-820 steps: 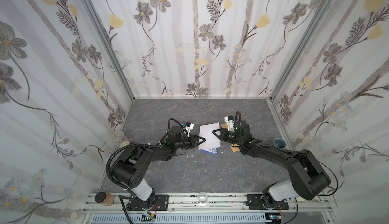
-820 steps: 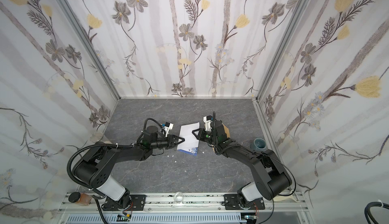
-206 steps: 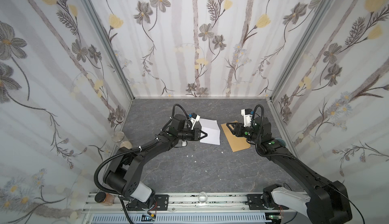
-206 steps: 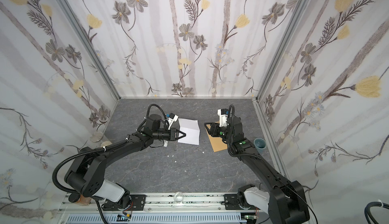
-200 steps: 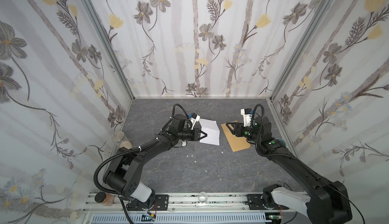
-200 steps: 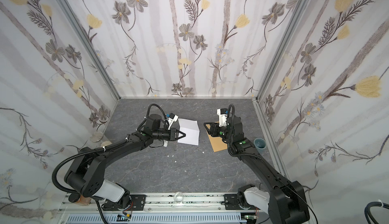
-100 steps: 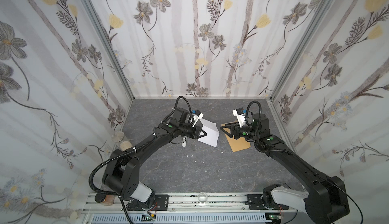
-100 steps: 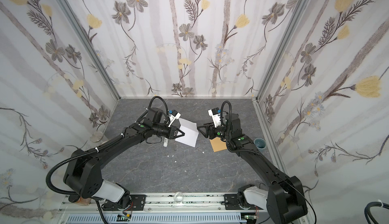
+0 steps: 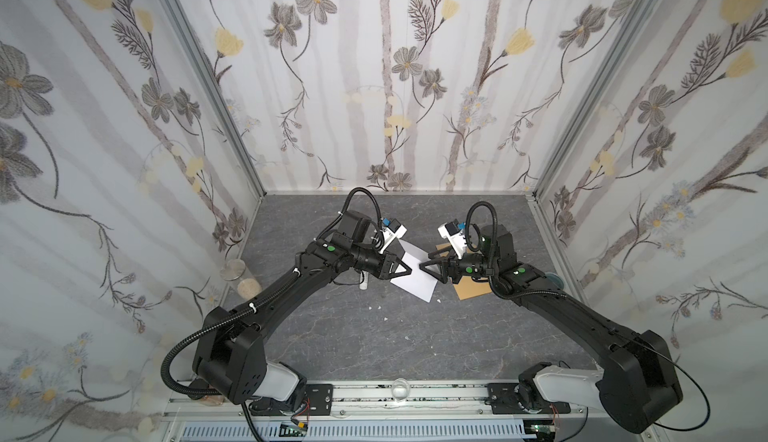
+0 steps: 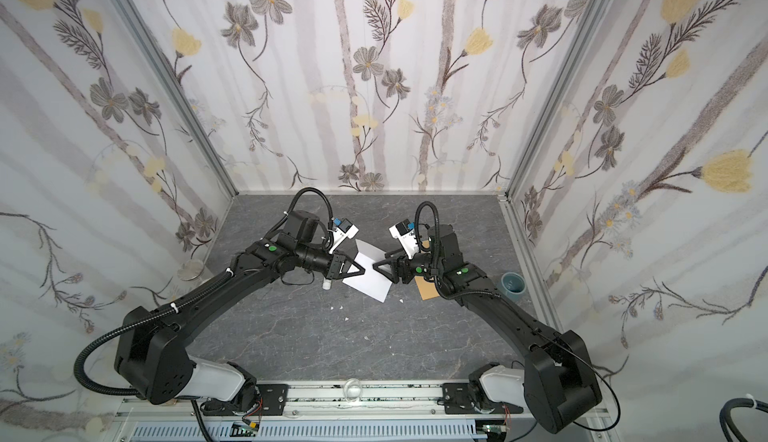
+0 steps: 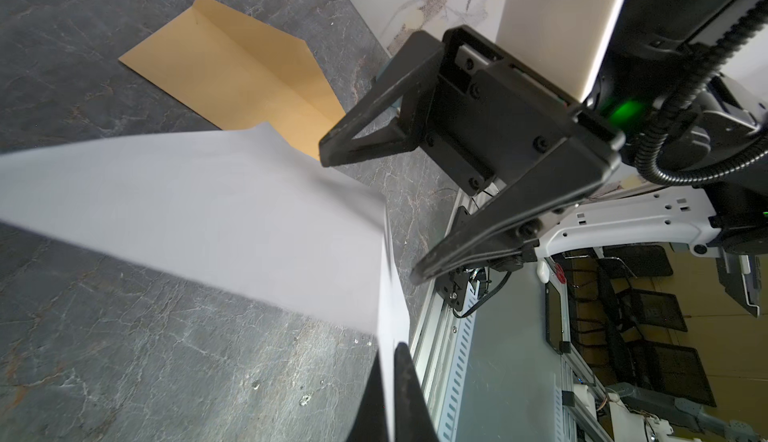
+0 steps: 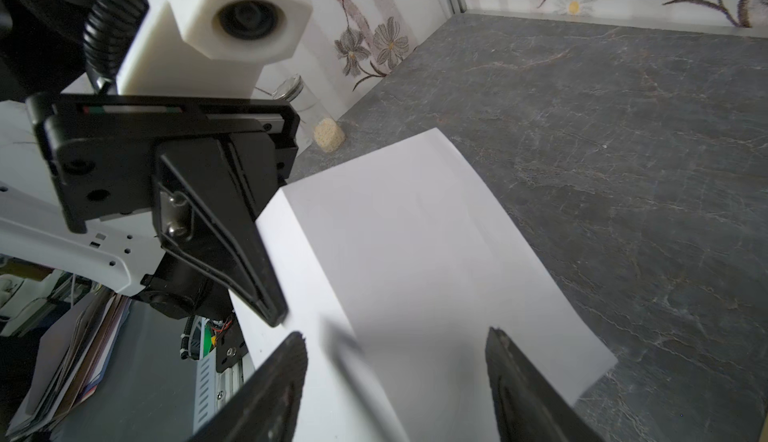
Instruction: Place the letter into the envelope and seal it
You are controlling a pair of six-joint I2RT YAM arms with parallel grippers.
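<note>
The letter (image 9: 417,282) shows its plain white back and hangs tilted above the dark table, at mid-table in both top views. My left gripper (image 9: 410,271) is shut on its edge; in the left wrist view the sheet (image 11: 208,220) runs between the closed fingertips (image 11: 405,377). My right gripper (image 9: 428,273) stands open just right of the sheet, its jaws on either side of the near edge (image 12: 415,253) without touching it. The tan envelope (image 9: 473,288) lies flat under the right wrist, flap open (image 11: 249,74).
A small white glue stick (image 9: 363,283) lies under the left wrist. A blue-grey cup (image 10: 512,286) stands at the right wall, a glass jar (image 9: 235,271) and a beige sponge-like lump (image 9: 248,288) at the left wall. White scraps (image 9: 379,307) dot the table.
The left gripper has raised and tilted the letter. The right gripper has moved left off the envelope to the sheet's edge and opened wider.
</note>
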